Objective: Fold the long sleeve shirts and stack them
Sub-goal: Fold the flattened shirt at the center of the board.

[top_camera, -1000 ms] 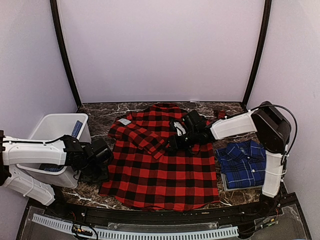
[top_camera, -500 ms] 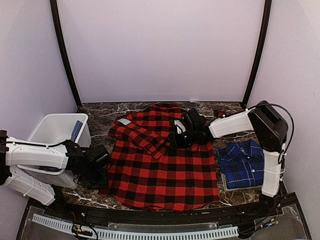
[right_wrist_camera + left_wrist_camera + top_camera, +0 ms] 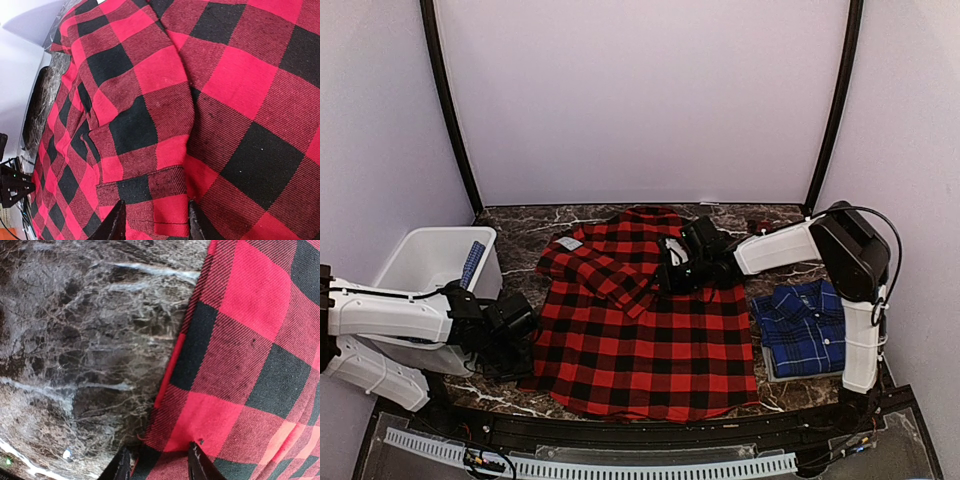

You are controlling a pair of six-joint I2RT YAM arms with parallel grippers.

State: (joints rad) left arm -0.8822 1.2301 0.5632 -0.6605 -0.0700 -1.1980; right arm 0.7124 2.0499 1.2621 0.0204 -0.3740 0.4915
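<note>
While the blue plaid shirt (image 3: 805, 328) lies folded at right, the red-and-black checked shirt (image 3: 650, 335) lies spread mid-table, barely folded, with the left gripper (image 3: 156, 465) at its hem and the right gripper (image 3: 155, 220) on its upper right, both half-parted astride cloth; gripping or not, I cannot tell.

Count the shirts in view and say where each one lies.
2. The red-and-black shirt lies spread across the middle of the table; the blue plaid shirt lies folded at the right edge. A blue item sticking up in the white bin at left might be another; unclear.
</note>
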